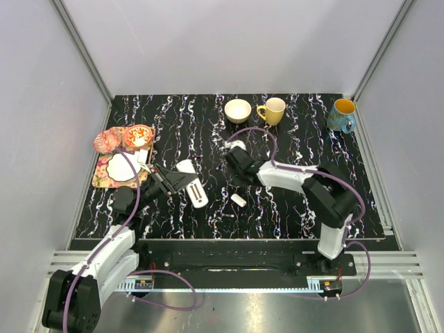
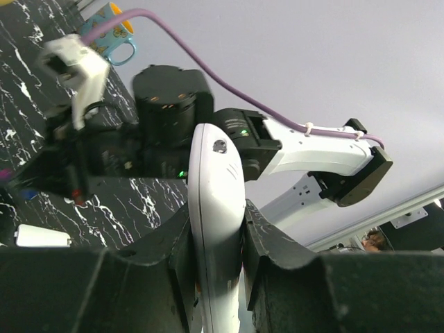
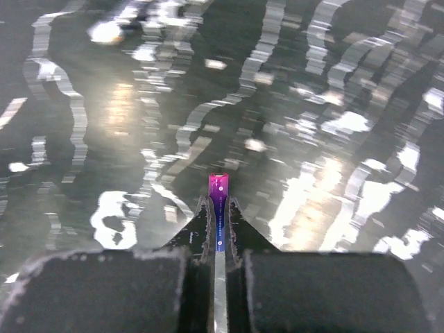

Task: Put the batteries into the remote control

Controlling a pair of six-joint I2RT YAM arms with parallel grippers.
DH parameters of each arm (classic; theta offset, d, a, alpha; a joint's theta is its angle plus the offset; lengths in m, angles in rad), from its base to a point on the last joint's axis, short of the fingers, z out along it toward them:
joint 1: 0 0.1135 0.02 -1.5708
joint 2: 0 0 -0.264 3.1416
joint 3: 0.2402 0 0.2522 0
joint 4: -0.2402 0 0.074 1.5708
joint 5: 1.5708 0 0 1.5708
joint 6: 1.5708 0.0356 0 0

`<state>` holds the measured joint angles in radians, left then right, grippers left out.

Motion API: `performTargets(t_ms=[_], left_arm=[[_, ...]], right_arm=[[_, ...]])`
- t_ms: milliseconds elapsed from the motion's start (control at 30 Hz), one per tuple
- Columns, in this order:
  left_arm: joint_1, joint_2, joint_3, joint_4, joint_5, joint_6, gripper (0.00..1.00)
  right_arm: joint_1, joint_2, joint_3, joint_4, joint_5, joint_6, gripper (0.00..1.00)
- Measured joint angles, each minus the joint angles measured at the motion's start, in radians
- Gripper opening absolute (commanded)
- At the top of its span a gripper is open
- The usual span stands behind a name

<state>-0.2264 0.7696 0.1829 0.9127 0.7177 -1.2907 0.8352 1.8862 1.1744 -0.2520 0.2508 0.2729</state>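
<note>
The white remote control (image 2: 216,201) stands on edge between the jaws of my left gripper (image 2: 216,229), which is shut on it. From above, the remote control (image 1: 195,189) lies slanted left of the table's middle, with the left gripper (image 1: 180,182) at its left side. My right gripper (image 3: 218,208) is shut on a thin bluish-purple battery (image 3: 218,187) whose red-pink end pokes out past the fingertips, just above the marbled table. In the top view the right gripper (image 1: 236,173) hovers right of the remote. A tiny thin piece (image 1: 227,216), perhaps another battery, lies nearer the front edge.
A small white flat piece (image 1: 238,200) lies on the table between the arms. At the back stand a cream bowl (image 1: 238,109), a yellow mug (image 1: 272,109) and a blue mug (image 1: 342,114). Plates and a red bowl (image 1: 137,135) sit on a mat (image 1: 104,177) at the left.
</note>
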Motion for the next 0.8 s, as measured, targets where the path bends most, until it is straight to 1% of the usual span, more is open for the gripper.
performTargets(t_ms=[133,233,400,600,700,800], left_arm=[[0.000,0.034,0.000,0.011,-0.006,0.010,0.00],[0.000,0.066,-0.002,0.045,-0.006,0.012,0.00],[-0.002,0.144,-0.004,0.149,0.000,0.005,0.00],[-0.002,0.234,-0.004,0.282,0.014,-0.040,0.00],[-0.003,0.248,-0.004,0.293,0.015,-0.047,0.00],[-0.003,0.246,0.004,0.266,0.013,-0.042,0.00]], right_arm=[[-0.083,-0.109,-0.092,-0.039,0.055,0.044,0.00],[-0.094,-0.140,-0.122,-0.050,0.087,0.061,0.00],[-0.097,-0.140,-0.135,-0.049,0.101,0.076,0.00],[-0.109,-0.128,-0.131,-0.045,0.104,0.082,0.00],[-0.123,-0.113,-0.111,-0.048,0.103,0.081,0.00],[-0.146,-0.077,-0.064,-0.058,0.104,0.080,0.00]])
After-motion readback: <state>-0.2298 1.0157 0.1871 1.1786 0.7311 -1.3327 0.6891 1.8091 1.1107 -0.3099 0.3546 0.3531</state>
